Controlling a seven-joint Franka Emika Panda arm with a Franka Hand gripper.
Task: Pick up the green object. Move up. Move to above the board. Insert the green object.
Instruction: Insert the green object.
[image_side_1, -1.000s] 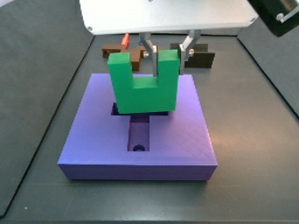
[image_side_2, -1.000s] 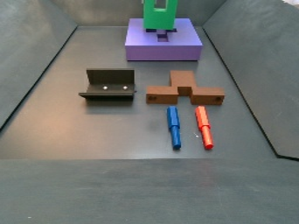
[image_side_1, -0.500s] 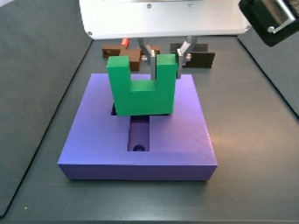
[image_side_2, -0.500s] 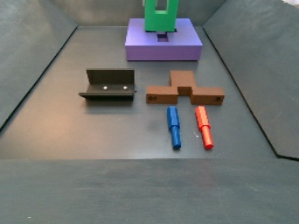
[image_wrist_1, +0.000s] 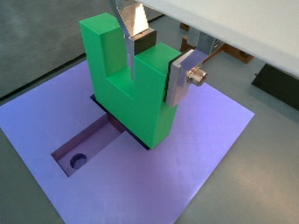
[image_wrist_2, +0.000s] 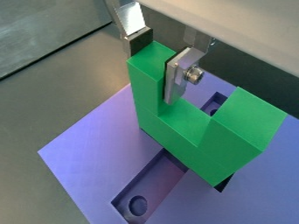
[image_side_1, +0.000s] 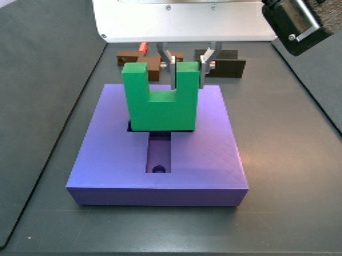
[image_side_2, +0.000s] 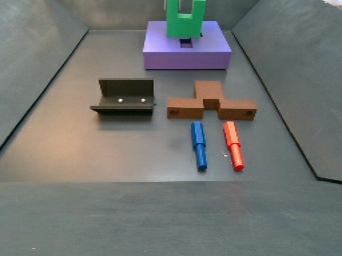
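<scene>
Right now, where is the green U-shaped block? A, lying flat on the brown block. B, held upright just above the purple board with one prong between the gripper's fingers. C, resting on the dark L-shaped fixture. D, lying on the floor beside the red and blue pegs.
B: the green object is held upright just above the recess of the board, and in a wrist view the gripper grips one prong.

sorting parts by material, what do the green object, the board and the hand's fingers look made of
Green object: matte plastic, probably; flat even colour.
Board: similar matte plastic look, finely speckled purple.
Hand on one prong; fingers: metal seemingly, silver sheen, screw head.
</scene>
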